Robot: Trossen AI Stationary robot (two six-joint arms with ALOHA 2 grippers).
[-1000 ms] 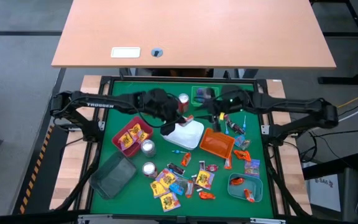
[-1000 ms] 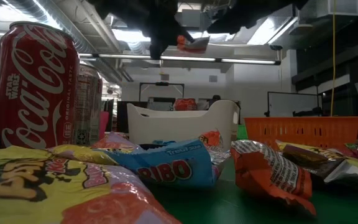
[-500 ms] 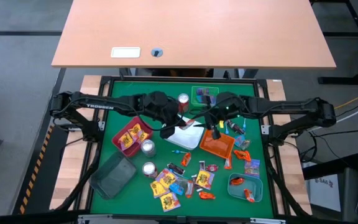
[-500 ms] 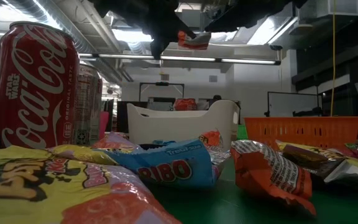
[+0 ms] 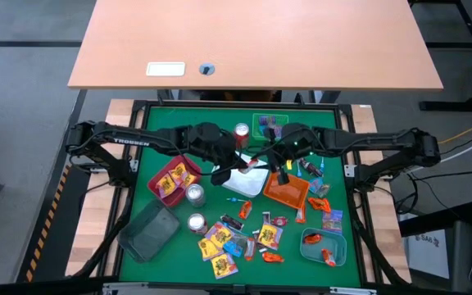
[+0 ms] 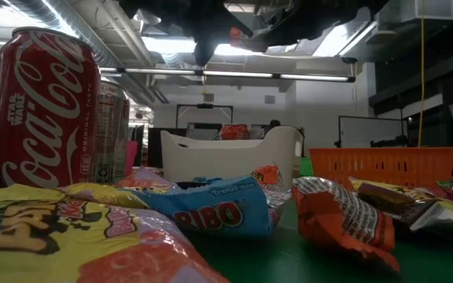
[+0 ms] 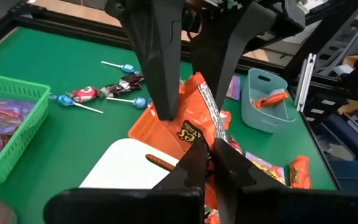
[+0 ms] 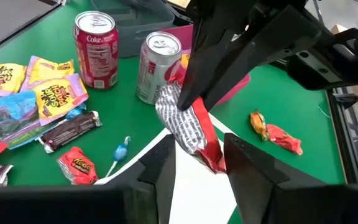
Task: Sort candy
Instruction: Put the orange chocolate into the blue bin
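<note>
Candy sorting looks to be partway through: the red tray off to the left jaws' outer side holds a few yellow packets, the green basket just past both jaws holds purple packets, and the teal bin well short of the right jaws holds orange pieces. A good deal is still loose on the green desk, though: a scatter of yellow, blue and orange packets lies on the near side, well apart from both jaws, a few blue-stick lollipops lie just on the near side of the right arm, and the white tray and orange basket below the jaws show little or nothing in them from above, so I judge more than half the work remains. Both arms meet high over the white tray. The left gripper has its jaws pressed together on the edge of an orange wrapped candy, which hangs between the two grippers above the white tray. The right gripper has its jaws set around the same packet from the other side, their tips on either side of its crumpled silver-and-red end; whether they pinch it firmly I cannot tell. It reads as a handover or a tug between the two, judged from how they face each other.
</note>
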